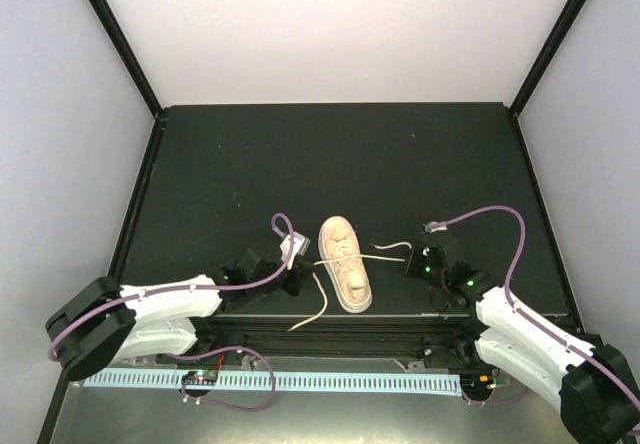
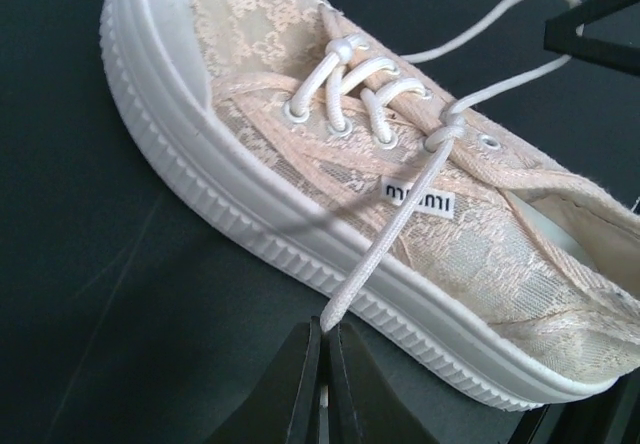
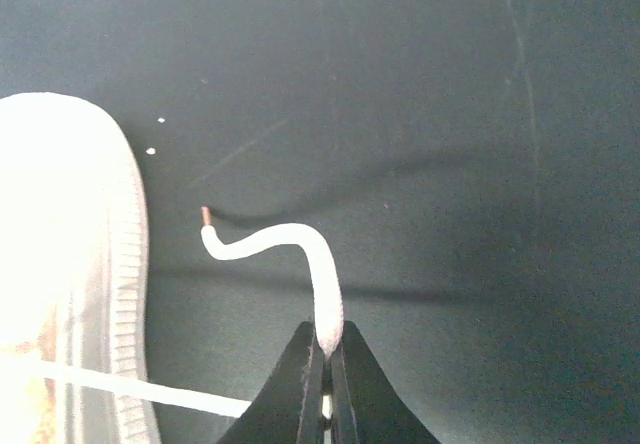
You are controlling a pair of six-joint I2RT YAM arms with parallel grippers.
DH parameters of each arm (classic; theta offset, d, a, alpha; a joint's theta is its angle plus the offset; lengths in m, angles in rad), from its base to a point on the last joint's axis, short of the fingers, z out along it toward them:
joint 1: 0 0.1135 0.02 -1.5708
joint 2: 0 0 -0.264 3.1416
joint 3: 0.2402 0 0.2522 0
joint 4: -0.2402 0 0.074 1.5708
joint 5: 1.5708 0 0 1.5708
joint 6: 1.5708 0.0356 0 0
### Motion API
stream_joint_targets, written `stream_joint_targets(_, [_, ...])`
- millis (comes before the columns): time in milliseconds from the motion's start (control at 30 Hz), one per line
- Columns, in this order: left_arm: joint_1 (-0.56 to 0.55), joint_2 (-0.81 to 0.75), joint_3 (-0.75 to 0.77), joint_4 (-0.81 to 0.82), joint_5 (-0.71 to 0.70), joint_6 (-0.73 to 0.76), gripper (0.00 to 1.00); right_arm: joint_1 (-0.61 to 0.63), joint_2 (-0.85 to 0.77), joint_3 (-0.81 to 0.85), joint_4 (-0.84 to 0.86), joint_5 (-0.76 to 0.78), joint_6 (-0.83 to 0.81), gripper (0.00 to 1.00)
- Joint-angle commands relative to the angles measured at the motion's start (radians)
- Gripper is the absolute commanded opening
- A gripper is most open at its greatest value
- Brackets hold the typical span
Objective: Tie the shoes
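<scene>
The shoe (image 1: 345,264), a pale pink-beige lace-pattern sneaker with a white ribbed sole, lies on the black mat between my two arms. In the left wrist view the shoe (image 2: 330,164) fills the frame, and a cream lace (image 2: 385,244) runs taut from a crossing at the eyelets down into my left gripper (image 2: 325,330), which is shut on it. The rest of that lace (image 1: 312,314) trails toward the near edge. My right gripper (image 3: 327,342), right of the shoe, is shut on the other lace (image 3: 322,284); its free end curls left to a copper-coloured tip (image 3: 206,214).
The black mat (image 1: 340,164) ends at a metal rail with a white perforated strip (image 1: 300,379) at the near side. Black frame posts (image 1: 120,44) and white walls stand around it. Purple cables (image 1: 500,214) loop above both wrists.
</scene>
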Motion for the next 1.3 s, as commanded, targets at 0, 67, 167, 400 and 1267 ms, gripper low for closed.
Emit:
stream_joint_targets(0, [0.008, 0.058, 0.069, 0.092, 0.063, 0.085, 0.02, -0.012, -0.030, 0.069, 0.026, -0.017, -0.073, 0.01])
stream_joint_targets(67, [0.008, 0.090, 0.098, 0.124, 0.084, 0.106, 0.02, -0.012, -0.011, 0.123, 0.048, -0.016, -0.120, 0.02])
stream_joint_targets(167, [0.008, 0.111, 0.114, 0.181, 0.109, 0.115, 0.02, -0.012, 0.087, 0.232, 0.075, -0.041, -0.186, 0.02])
stream_joint_targets(400, [0.008, 0.116, 0.126, 0.227, 0.096, 0.145, 0.02, -0.004, 0.451, 0.494, 0.157, -0.331, -0.308, 0.02])
stream_joint_targets(1267, [0.008, 0.197, 0.136, 0.266, 0.124, 0.156, 0.02, 0.011, 0.436, 0.293, 0.397, -0.904, -0.405, 0.72])
